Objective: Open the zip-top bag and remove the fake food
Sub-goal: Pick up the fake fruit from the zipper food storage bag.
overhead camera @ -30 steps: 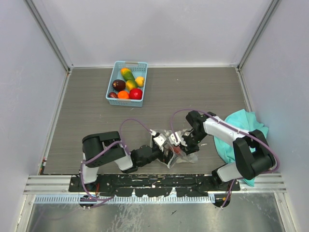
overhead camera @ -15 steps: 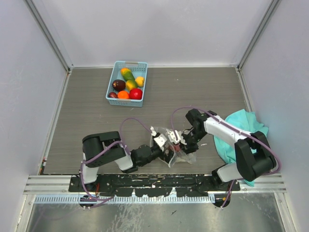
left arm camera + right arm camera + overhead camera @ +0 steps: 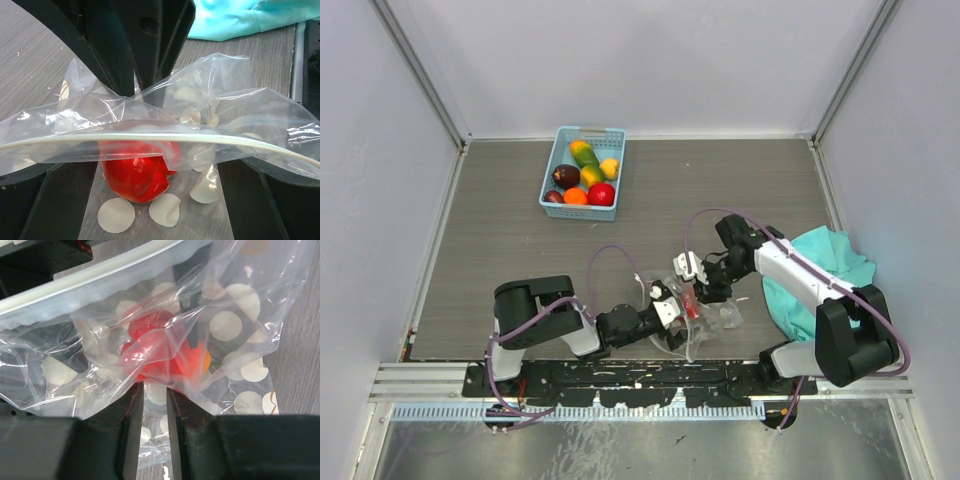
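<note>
One red piece of fake food [image 3: 134,172] sits inside the zip-top bag [image 3: 715,322], which lies crumpled on the table [image 3: 520,250] near its front edge, between both arms; the left gripper [image 3: 155,200] gapes wide either side of the bag's zip strip, gripping nothing. The right gripper [image 3: 155,407] has its jaws a narrow slit apart beneath the film; whether they pinch it I cannot tell; more pieces fill the basket [image 3: 592,130] far back.

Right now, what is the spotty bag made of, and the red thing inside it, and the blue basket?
Zip-top bag: thin clear plastic film, glossy. It crinkles, shines and shows things through it.
Red fake food: looks like hard, shiny plastic with bright glare spots, though the film blurs it a bit.
Basket: probably stiff moulded plastic, light blue. It keeps a neat box shape.
</note>
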